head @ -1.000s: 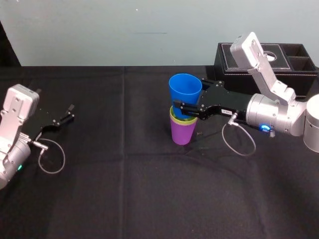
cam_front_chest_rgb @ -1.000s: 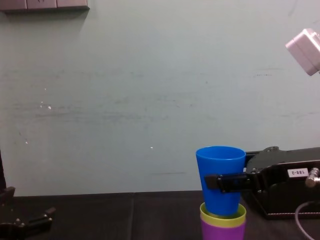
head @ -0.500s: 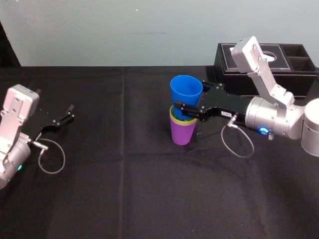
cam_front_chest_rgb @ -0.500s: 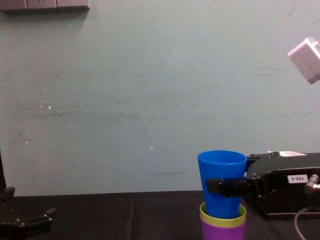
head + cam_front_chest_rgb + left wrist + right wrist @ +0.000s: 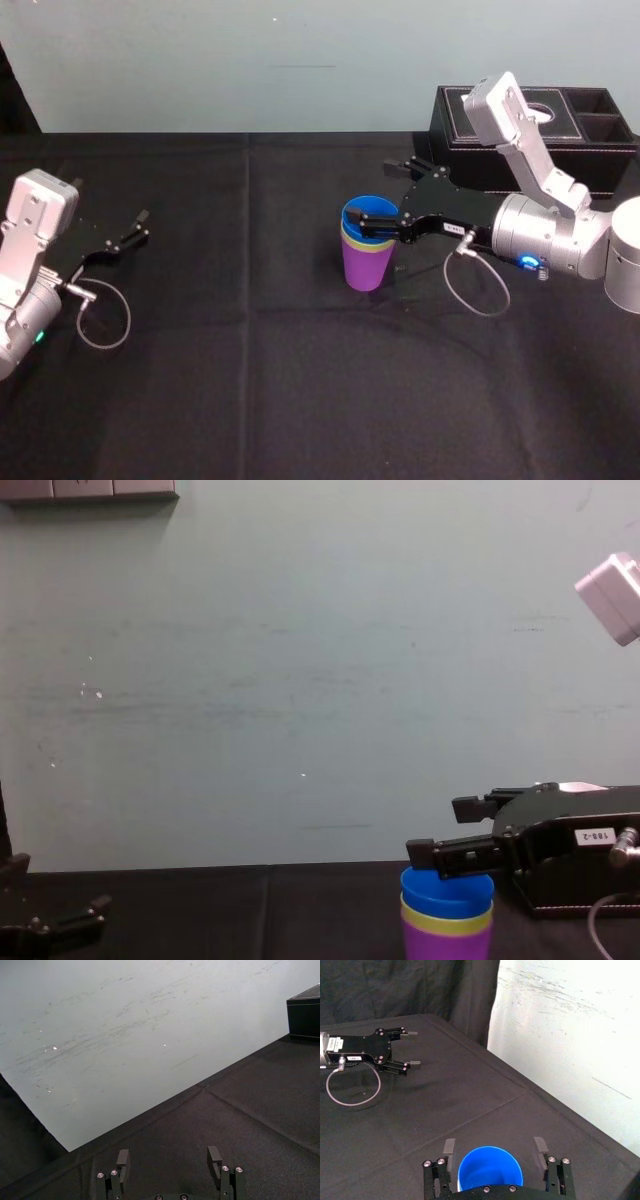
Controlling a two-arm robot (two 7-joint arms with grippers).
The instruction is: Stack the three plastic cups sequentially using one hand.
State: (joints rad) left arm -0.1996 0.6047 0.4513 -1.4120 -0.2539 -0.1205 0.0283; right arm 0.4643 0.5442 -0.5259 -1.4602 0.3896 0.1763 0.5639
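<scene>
Releasing step, right gripper (image 5: 377,199): fingers spread wide, holding nothing, one on each side of the blue cup's rim and seemingly clear of it.
Blue cup (image 5: 490,1170): directly between and below the fingertips, seated upright in the yellow-green cup (image 5: 447,920), which is nested in the purple cup (image 5: 366,268). The stack appears complete.
Handling: best to lift straight up, fingers held wide, so neither tip catches the light rim.
Black tissue box (image 5: 470,155): behind the gripper's body.
Left gripper (image 5: 143,226): well apart, fingers parted, idle.
Surface: black cloth (image 5: 300,380), creased.
Beyond: pale blue-green wall (image 5: 250,60).
</scene>
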